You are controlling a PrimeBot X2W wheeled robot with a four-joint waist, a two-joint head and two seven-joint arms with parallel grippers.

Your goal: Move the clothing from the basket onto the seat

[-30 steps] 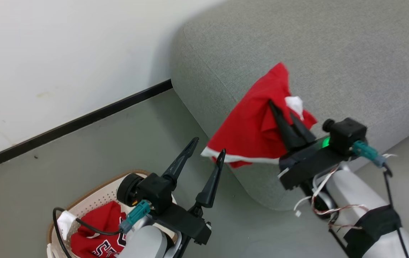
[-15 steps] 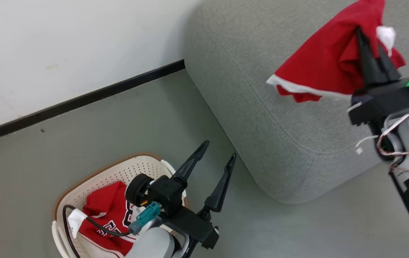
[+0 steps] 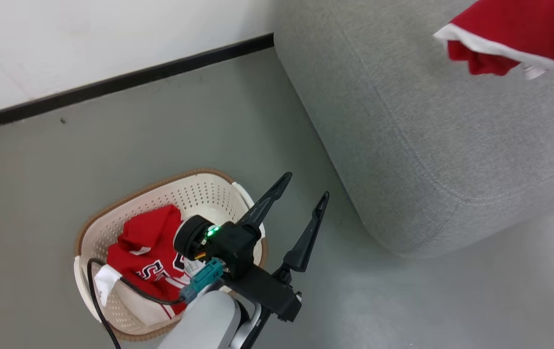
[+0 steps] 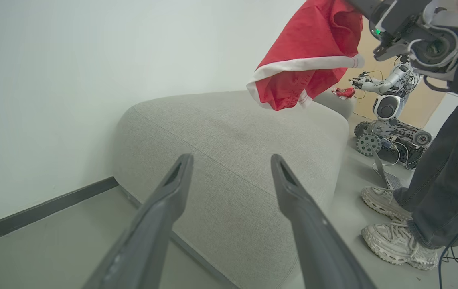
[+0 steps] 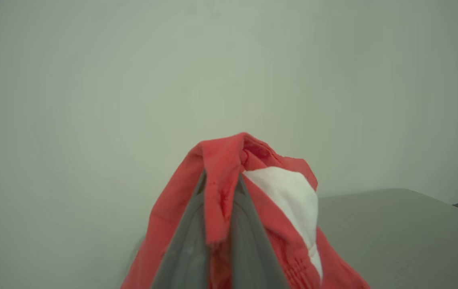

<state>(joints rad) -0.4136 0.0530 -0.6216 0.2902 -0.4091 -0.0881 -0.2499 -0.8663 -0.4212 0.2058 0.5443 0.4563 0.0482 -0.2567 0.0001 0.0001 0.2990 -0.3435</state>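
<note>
One red garment [image 3: 514, 34] with a white hem hangs above the grey seat [image 3: 417, 126], pinched between the fingers of my right gripper [image 5: 219, 180], which is shut on it. In the left wrist view this garment [image 4: 305, 60] dangles over the seat [image 4: 229, 132]. A second red garment [image 3: 148, 254] with block lettering lies in the cream basket [image 3: 189, 194] on the floor. My left gripper [image 3: 306, 194] is open and holds nothing. It hovers by the basket's right rim, its fingers pointing toward the seat.
A white wall with a black baseboard [image 3: 112, 85] runs behind the grey floor. In the left wrist view a person's legs and white shoes [image 4: 393, 241] stand to the right of the seat, with another wheeled robot [image 4: 389, 120] behind.
The camera has tilted and turned, so the basket shows more fully. My right gripper has carried the red garment up and to the right over the seat. The left gripper stays open.
</note>
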